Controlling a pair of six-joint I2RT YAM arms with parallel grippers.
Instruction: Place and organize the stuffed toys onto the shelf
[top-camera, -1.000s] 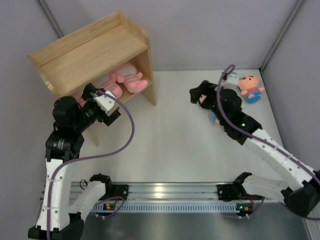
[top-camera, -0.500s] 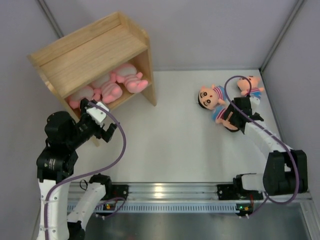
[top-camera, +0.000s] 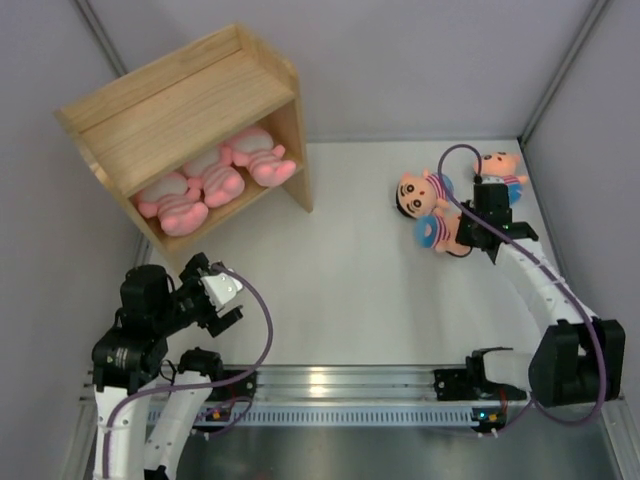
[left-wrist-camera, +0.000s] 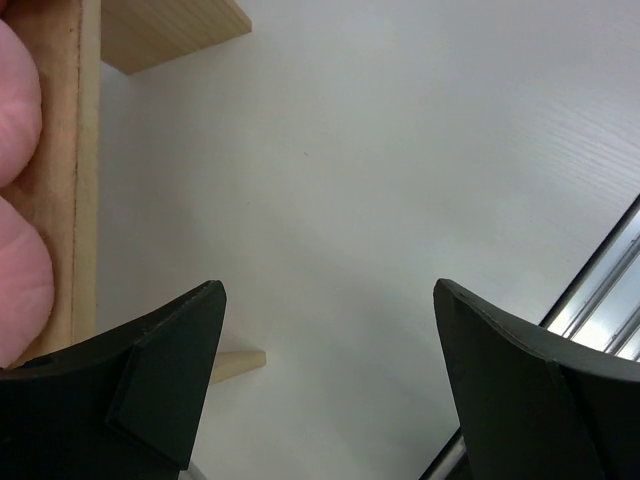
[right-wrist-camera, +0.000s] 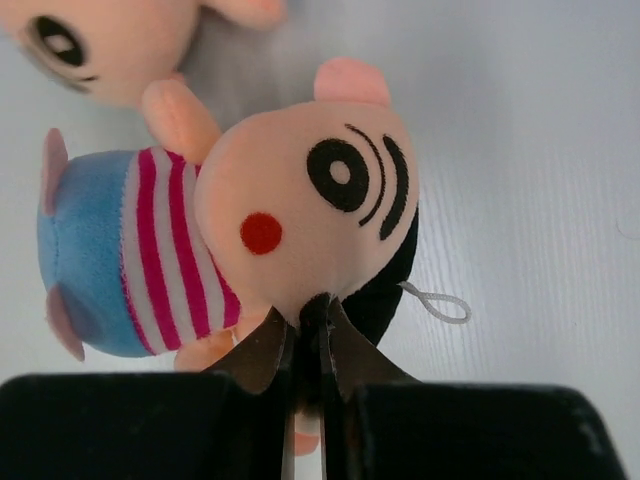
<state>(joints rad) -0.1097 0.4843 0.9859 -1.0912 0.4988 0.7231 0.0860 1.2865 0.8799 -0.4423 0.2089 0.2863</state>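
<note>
While left pincer (left-wrist-camera: 328, 292) gapes wide near shelf (left-wrist-camera: 76, 150), right pincer (right-wrist-camera: 312, 303) closed tight against doll (right-wrist-camera: 290, 210) head

Quick count: 1 shelf (top-camera: 180, 100), 2 tiers. 3 pink striped animals (top-camera: 215, 180) in the lower tier, ahead-left of the left gripper (left-wrist-camera: 328, 288). 3 dolls (top-camera: 413, 195) nr the right gripper (right-wrist-camera: 312, 312): 1 doll (right-wrist-camera: 300, 210) at its tips, 1 just beyond, 1 back beside its wrist. 2 arms, 2 grippers.
</note>
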